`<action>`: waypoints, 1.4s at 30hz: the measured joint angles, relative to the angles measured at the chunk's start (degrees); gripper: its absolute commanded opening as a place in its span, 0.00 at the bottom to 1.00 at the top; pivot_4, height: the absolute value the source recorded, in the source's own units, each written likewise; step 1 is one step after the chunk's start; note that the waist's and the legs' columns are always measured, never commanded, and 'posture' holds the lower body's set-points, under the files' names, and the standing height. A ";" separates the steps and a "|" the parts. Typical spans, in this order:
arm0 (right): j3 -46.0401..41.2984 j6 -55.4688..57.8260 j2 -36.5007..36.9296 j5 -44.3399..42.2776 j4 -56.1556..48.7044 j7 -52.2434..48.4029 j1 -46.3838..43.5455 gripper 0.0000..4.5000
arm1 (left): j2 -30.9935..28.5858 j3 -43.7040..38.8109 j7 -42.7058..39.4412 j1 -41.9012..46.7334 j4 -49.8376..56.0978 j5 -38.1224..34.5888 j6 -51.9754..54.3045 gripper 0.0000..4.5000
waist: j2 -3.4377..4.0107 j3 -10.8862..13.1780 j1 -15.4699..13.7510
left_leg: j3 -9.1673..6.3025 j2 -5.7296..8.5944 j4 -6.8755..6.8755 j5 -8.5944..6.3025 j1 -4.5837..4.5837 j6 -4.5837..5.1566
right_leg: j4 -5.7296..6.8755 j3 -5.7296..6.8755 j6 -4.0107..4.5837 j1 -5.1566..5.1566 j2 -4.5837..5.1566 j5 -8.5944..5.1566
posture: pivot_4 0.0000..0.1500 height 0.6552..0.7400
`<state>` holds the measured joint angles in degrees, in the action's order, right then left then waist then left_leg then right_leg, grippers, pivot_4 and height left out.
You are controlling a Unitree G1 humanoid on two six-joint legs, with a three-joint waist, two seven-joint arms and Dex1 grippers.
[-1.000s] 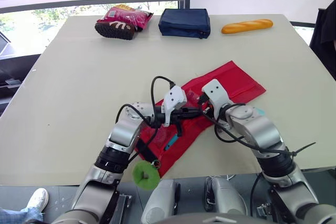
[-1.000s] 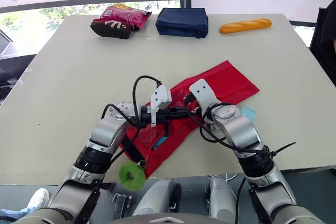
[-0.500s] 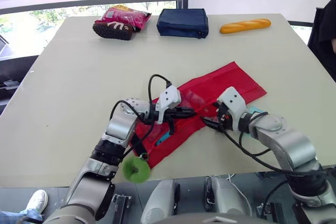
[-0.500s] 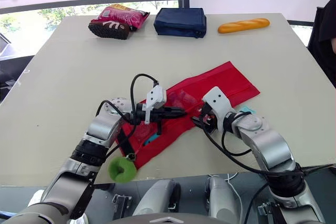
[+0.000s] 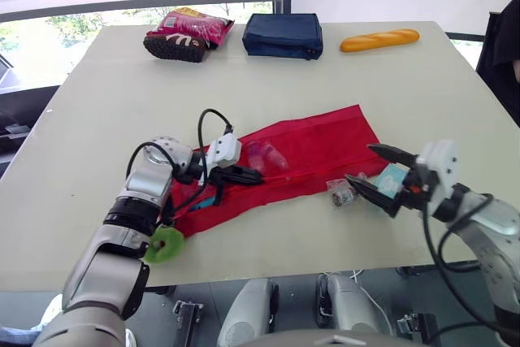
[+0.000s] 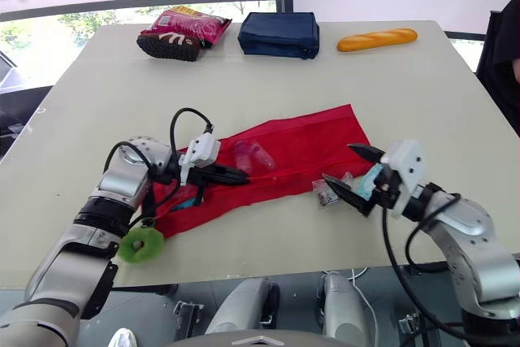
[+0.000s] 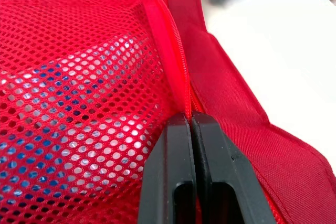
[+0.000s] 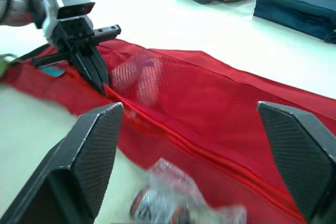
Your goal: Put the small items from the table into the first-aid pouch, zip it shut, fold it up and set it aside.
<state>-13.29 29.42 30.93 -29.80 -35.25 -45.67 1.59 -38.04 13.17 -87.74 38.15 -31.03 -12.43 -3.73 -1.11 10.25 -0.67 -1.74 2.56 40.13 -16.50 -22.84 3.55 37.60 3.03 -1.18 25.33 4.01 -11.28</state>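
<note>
2 small items are not yet in the pouch, as I read it from here. Starting at the left, my left gripper (image 7: pixel 189 119) has its fingers pressed together on the zip line of the red pouch (image 5: pixel 313 148), pinching the fabric a little left of the pouch's middle. The pouch lies flat and stretched across the middle of the table (image 5: pixel 114 103), mesh side up. Through the mesh I can make out a blue item (image 5: pixel 205 200) near the left end and a pink item (image 5: pixel 266 154) further right.

Just beside the pouch's near right edge sits a small wrapped item (image 5: pixel 341 193), and right of that a pale blue packet (image 5: pixel 392 178). My right gripper (image 6: pixel 337 162) hovers low over them with its fingers spread wide, holding nothing.

Along the far edge are a snack bag (image 5: pixel 188 32), a navy bag (image 5: pixel 285 34) and a bread roll (image 5: pixel 381 40), well apart from the work.

My worry is the next pick. Both loose items are thin and slippery-looking, so closing on them from this low angle could skid them toward the near table edge. The 2 lie close together, so I might nudge 1 while grabbing the other. If the left pinch slips, the opening may close flat and the item will land on top of the mesh instead of inside.
</note>
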 measured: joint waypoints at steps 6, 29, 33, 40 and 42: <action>-6.69 -3.72 3.17 -4.30 -2.63 -3.60 7.80 1.00 | -0.34 0.06 -1.30 7.48 -13.58 1.77 -8.49 0.55 | 0.00 0.01 -0.17 | -0.03 -0.01 0.01 -0.01 0.01 0.02 | 0.00 0.09 -0.02 -0.07 0.01 -0.01 | 1.00 1.00; -25.30 -10.27 6.94 -12.44 -7.18 -10.36 27.26 1.00 | 5.73 -3.67 29.04 -10.31 23.82 3.95 14.46 0.82 | 0.01 0.01 -0.45 | 0.01 -0.23 0.02 -0.07 0.09 0.09 | -0.25 0.01 -0.07 -0.21 0.14 0.02 | 1.00 1.00; -26.01 -10.88 6.97 -13.15 -7.24 -10.62 28.11 1.00 | 5.77 -4.03 30.63 -10.88 23.83 4.25 14.20 0.44 | 0.01 0.00 -0.57 | 0.01 -0.23 0.02 -0.07 0.10 0.09 | -0.28 0.02 -0.07 -0.23 0.14 0.02 | 1.00 1.00; -26.70 -10.91 6.98 -14.53 -8.51 -10.19 29.83 1.00 | 5.72 -4.47 29.37 -10.88 23.81 3.10 14.75 0.02 | 0.03 0.00 -0.65 | 0.01 -0.23 0.02 -0.07 0.10 0.09 | -0.29 0.02 -0.06 -0.23 0.15 0.02 | 1.00 1.00; -27.84 -11.06 6.96 -15.16 -9.01 -10.17 30.83 1.00 | 5.68 -4.48 28.69 -10.85 23.73 2.85 14.74 0.02 | 0.02 -0.01 -0.67 | 0.02 -0.24 0.02 -0.07 0.10 0.09 | -0.31 0.02 -0.06 -0.23 0.15 0.03 | 1.00 1.00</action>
<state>-41.13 18.36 37.90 -44.97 -44.27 -55.84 32.42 -32.35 8.69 -59.05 27.30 -7.30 -9.59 11.01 -1.09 10.24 -1.34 -1.73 2.33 40.14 -16.57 -22.74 3.64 37.29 3.05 -1.24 25.10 4.16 -11.26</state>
